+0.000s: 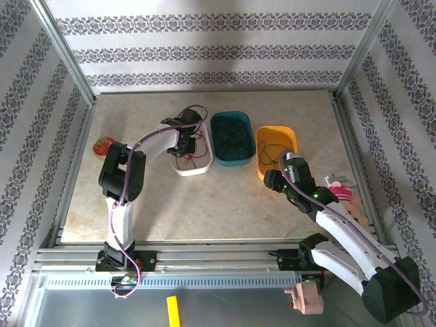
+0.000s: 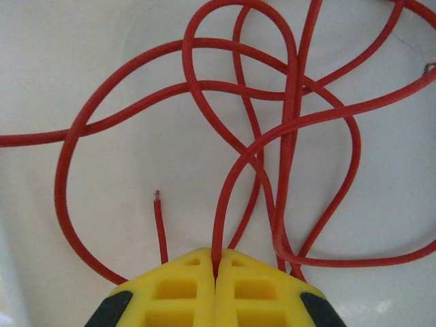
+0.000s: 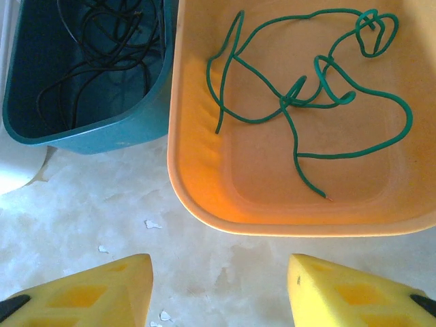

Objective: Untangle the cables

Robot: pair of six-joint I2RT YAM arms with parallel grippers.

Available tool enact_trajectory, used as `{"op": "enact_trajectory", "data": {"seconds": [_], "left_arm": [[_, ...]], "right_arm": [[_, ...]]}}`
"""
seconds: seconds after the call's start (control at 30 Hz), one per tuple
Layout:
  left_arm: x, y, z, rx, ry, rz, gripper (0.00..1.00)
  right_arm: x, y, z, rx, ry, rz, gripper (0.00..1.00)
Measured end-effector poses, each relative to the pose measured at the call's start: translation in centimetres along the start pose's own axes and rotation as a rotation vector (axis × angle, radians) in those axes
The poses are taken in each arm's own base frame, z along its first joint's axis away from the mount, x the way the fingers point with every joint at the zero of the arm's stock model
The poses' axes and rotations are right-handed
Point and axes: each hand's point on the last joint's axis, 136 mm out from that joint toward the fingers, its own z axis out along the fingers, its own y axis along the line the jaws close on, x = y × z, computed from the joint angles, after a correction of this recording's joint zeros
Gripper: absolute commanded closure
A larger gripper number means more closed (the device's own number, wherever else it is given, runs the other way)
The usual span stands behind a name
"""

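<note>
A red cable [image 2: 204, 88] lies in tangled loops on the floor of the white tray [image 1: 191, 167]. My left gripper [image 2: 216, 262] hangs low inside that tray, its yellow jaws shut on one strand of the red cable. A dark green cable [image 3: 306, 95] lies looped in the orange tray [image 3: 204, 197]. A black cable [image 3: 95, 48] lies coiled in the teal tray [image 3: 82, 133]. My right gripper [image 3: 218, 272] hovers over bare table just in front of the orange tray, its jaws open with nothing between them.
The three trays stand side by side at mid-table in the top view, white, teal [image 1: 231, 138] and orange [image 1: 275, 150]. A small round red item [image 1: 102, 146] lies at the table's left edge. Metal frame rails border the table.
</note>
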Motion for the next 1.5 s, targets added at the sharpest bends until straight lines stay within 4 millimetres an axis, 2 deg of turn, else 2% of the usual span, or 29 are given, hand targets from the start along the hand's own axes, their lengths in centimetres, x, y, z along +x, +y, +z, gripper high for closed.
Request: {"op": "enact_trajectory", "data": {"seconds": [0.07,0.1,0.17,0.2,0.23,0.3,0.37,0.47,0.63,0.7,0.77,0.87,1.03,1.13,1.2,1.33,1.4,1.5], "left_arm": [[0.1,-0.1,0.0,0.008,0.003,-0.007,0.99],[0.2,-0.3,0.0,0.013,0.007,-0.008,0.90],[0.4,-0.5,-0.1,0.024,0.017,-0.010,0.64],[0.4,-0.6,-0.3,0.025,0.019,-0.010,0.48],[0.5,-0.8,-0.5,0.032,0.021,-0.008,0.37],[0.3,-1.0,-1.5,0.042,0.010,-0.005,0.25],[-0.2,-1.1,-3.1,0.058,-0.016,-0.009,0.19],[-1.7,-1.1,-7.2,0.099,-0.104,-0.027,0.16],[-4.5,0.6,-16.6,0.179,-0.351,-0.086,0.12],[-5.1,1.5,-19.0,0.175,-0.427,-0.108,0.10],[-4.9,2.8,-19.9,0.137,-0.474,-0.129,0.09],[-3.3,5.3,-18.8,0.038,-0.481,-0.150,0.06],[1.4,11.3,-15.6,-0.159,-0.424,-0.205,0.05],[3.7,14.3,-15.1,-0.223,-0.412,-0.264,0.04],[5.0,15.8,-14.7,-0.247,-0.402,-0.311,0.04],[7.5,18.1,-12.5,-0.293,-0.339,-0.398,0.02],[8.7,18.6,-11.3,-0.311,-0.303,-0.415,0.02],[9.7,18.5,-10.1,-0.322,-0.267,-0.418,0.01]], "right_arm": [[0.0,0.0,0.0,0.000,0.000,0.000,0.45],[0.0,0.0,0.0,0.000,0.000,0.000,0.45],[0.0,0.0,0.0,0.000,0.000,0.000,0.45],[0.0,0.0,0.0,0.001,0.001,0.000,0.45],[0.1,0.0,0.0,0.001,0.002,0.000,0.45],[0.1,0.0,0.0,0.002,0.002,0.000,0.45],[0.1,0.0,0.0,0.001,0.002,0.000,0.45],[0.0,0.0,-0.2,0.000,-0.003,0.001,0.45],[-0.4,-0.3,-0.4,0.011,-0.021,0.007,0.45],[-0.5,-0.6,-0.4,0.026,-0.030,0.007,0.45],[-0.7,-1.1,-0.6,0.052,-0.043,0.008,0.44],[-1.6,-2.7,-1.4,0.116,-0.091,0.028,0.41],[-4.0,-6.8,-4.6,0.260,-0.248,0.106,0.39],[-3.8,-8.6,-5.4,0.306,-0.278,0.172,0.40],[-2.3,-9.1,-4.5,0.310,-0.233,0.205,0.40],[3.0,-10.0,-1.6,0.315,-0.045,0.272,0.40],[5.3,-10.4,-1.0,0.337,0.035,0.288,0.39],[6.1,-10.3,-0.5,0.334,0.079,0.310,0.39]]}}
